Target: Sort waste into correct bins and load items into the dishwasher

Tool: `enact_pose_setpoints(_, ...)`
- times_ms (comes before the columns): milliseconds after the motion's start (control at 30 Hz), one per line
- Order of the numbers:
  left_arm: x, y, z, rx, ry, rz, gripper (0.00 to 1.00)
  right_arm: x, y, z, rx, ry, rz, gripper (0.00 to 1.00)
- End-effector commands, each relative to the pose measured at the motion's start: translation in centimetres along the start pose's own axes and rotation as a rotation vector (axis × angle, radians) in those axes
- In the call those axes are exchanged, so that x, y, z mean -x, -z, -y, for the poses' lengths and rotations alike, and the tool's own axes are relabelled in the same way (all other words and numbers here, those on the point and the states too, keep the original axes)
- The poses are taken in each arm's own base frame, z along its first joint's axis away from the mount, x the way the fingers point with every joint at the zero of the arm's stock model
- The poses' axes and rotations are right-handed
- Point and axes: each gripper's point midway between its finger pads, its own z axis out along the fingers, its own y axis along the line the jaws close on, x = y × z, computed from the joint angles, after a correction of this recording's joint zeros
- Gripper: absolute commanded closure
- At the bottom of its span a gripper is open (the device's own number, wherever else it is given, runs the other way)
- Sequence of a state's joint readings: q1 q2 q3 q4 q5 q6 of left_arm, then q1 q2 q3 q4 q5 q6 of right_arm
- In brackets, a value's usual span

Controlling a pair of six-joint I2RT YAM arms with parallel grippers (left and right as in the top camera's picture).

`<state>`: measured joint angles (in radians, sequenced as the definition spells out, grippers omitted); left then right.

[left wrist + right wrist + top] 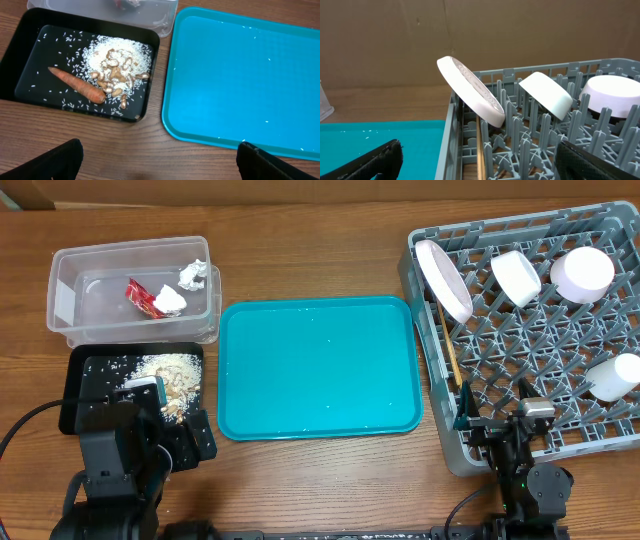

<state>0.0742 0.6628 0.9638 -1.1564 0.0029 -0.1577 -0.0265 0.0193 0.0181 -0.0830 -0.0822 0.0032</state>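
Wood-grain worktop (320,480), brown cardboard wall (395,40) behind. From overhead, the teal tray (320,370) sits at centre with bare strips of wood on all sides, the widest along 6 o'clock.

The clear tub (70,290) at 10 o'clock holds the red wrapper (138,297) and tissues (192,275). The black tray (30,60) is at 8 o'clock, just beside the tub; contact unclear. It carries a rice heap (120,55) and a carrot (75,85).

The grey rack (530,360) fills 3 o'clock, a narrow gap from the teal tray. Inside it:
- plate (443,280), tilted on edge at the rack's 11 o'clock corner
- white bowl (516,277) and pink bowl (582,272) beside the plate
- cup (612,377) at the rack's 3 o'clock edge
- chopsticks (447,345) along the left wall

Left claw (160,162): fingers spread wide, empty, above bare wood near the black tray's 6 o'clock rim. Right claw (480,160): spread wide, empty, at the rack's 7 o'clock corner, facing the plate.

Left arm (110,470) is at 7 o'clock, right arm (530,480) at 5 o'clock.
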Motion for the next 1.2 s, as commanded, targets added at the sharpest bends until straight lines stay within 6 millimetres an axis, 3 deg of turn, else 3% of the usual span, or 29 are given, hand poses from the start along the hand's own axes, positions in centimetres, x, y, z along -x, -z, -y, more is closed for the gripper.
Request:
enact_pose_setpoints(0, 0.0, 0.0, -0.3, 0.012, 0.018, 0.005, 0.0, 0.0, 0.0, 0.0, 0.003, 0.005, 0.009, 0.0)
enact_pose_setpoints(767, -0.7, -0.4, 0.1, -0.012, 0.02, 0.015, 0.0, 0.0, 0.0, 0.0, 0.003, 0.005, 0.009, 0.0)
enact_pose_setpoints(1000, -1.1, -3.9, 1.2, -0.081, -0.039, 0.242, 0.0, 0.0, 0.0, 0.0, 0.003, 0.005, 0.009, 0.0)
enact_pose_setpoints(1167, 0.3, -5.8, 1.5, -0.119, -0.043, 0.518, 0.0, 0.0, 0.0, 0.0, 0.003, 0.005, 0.009, 0.0)
